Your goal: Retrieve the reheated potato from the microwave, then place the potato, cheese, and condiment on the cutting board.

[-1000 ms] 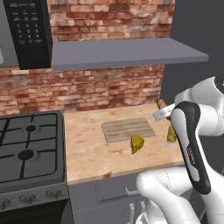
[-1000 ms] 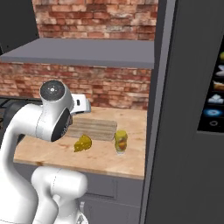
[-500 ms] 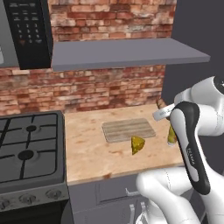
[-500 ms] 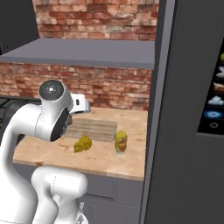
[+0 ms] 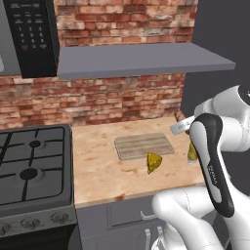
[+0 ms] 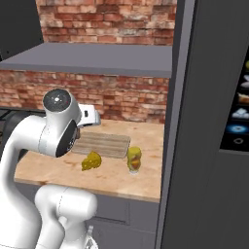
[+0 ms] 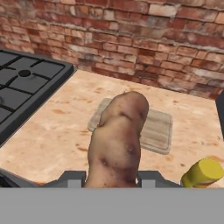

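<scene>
The gripper (image 7: 111,178) clenches the potato (image 7: 117,138) above the counter (image 5: 97,166); cutting board (image 7: 158,131) at twelve o'clock of it (cheese (image 5: 154,162) off-board).

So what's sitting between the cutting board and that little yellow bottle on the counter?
Nothing: in the right base view, bare counter separates the cutting board from the condiment. The cheese sits off to the side, in front of the board.

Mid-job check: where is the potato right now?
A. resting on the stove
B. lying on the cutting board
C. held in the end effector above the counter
C: in the hand view the potato sits clamped in the end effector, with the bare cutting board beyond it.
</scene>
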### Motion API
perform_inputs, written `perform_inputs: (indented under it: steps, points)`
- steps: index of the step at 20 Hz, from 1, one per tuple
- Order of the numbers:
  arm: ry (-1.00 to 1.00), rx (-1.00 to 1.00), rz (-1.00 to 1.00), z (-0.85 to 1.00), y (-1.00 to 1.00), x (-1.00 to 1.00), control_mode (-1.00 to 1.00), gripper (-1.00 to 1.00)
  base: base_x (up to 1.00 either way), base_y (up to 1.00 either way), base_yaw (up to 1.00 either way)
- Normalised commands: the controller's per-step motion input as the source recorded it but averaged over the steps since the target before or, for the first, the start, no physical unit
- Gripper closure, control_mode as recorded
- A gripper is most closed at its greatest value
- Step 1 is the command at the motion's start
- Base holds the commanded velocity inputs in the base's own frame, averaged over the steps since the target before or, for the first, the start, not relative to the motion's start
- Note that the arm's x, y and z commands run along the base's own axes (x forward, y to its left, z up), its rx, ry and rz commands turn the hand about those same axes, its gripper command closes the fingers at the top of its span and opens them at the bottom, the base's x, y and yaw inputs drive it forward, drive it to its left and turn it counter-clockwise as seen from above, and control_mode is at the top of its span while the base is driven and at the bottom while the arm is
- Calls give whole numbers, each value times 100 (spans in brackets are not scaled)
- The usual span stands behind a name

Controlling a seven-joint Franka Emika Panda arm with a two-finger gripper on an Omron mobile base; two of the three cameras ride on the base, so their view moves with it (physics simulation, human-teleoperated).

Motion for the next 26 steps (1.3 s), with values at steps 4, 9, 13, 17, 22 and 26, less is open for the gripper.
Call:
perform_inputs:
  steps: [4,9,13,17,22,26]
  points:
    - [0,0,0,0,0,0,100,100,35,-1,0]
    - [0,0,0,0,0,0,100,100,5,0,0]
    - [0,0,0,0,0,0,100,100,0,0,0]
    - [0,0,0,0,0,0,100,100,0,0,0]
    - [0,0,0,0,0,0,-100,100,0,0,0]
    - [0,0,0,0,0,0,-100,100,0,0,0]
